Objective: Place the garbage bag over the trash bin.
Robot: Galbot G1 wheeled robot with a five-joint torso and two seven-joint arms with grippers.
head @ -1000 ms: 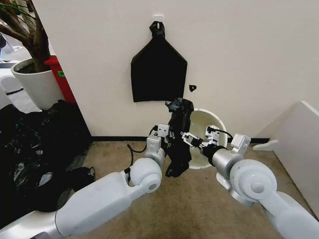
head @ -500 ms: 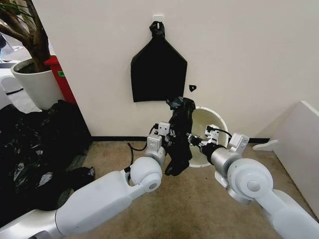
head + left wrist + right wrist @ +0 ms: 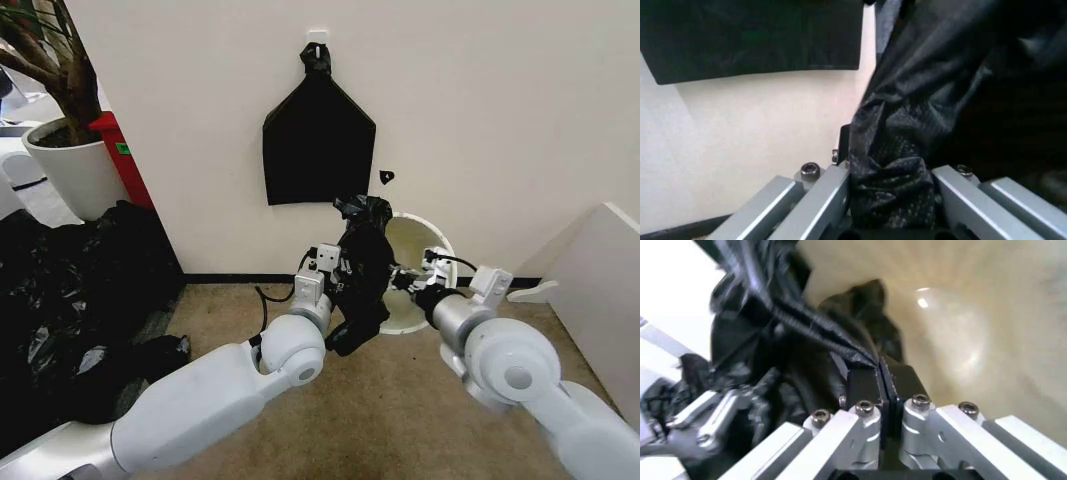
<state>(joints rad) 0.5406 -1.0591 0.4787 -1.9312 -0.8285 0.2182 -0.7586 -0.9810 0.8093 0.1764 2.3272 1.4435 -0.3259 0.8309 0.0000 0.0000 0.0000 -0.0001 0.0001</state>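
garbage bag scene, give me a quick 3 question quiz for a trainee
1. True or false: the left gripper is shut on the garbage bag.
2. What does the right gripper pinch? A) the trash bin's rim B) a fold of the garbage bag C) nothing
3. Fill in: the trash bin lies tipped, its mouth facing the ____.

Key:
1. True.
2. B.
3. Robot.
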